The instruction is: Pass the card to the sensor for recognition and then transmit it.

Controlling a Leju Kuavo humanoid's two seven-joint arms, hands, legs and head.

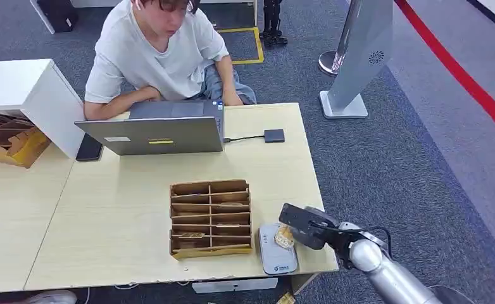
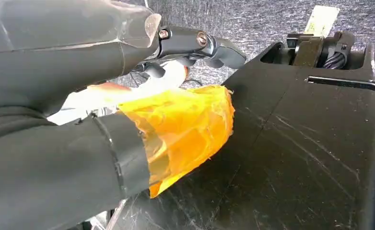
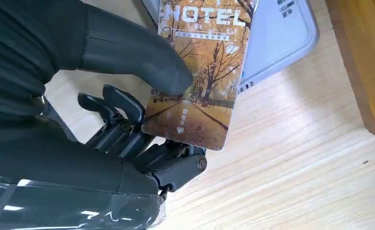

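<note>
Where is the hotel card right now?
In the head view the hotel card is in the robot's right hand, over the grey card reader at the table's near right, beside the cardboard organizer.

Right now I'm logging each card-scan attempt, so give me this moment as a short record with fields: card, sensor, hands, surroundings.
card: hotel card with autumn tree print, held over the sensor
sensor: grey reader pad lying flat at the table's near edge, beside the cardboard slot rack
right hand: right hand grips the card, thumb on its printed face
left hand: left hand with orange tape on the thumb, away from the table
surroundings: person at a laptop across the table
</note>
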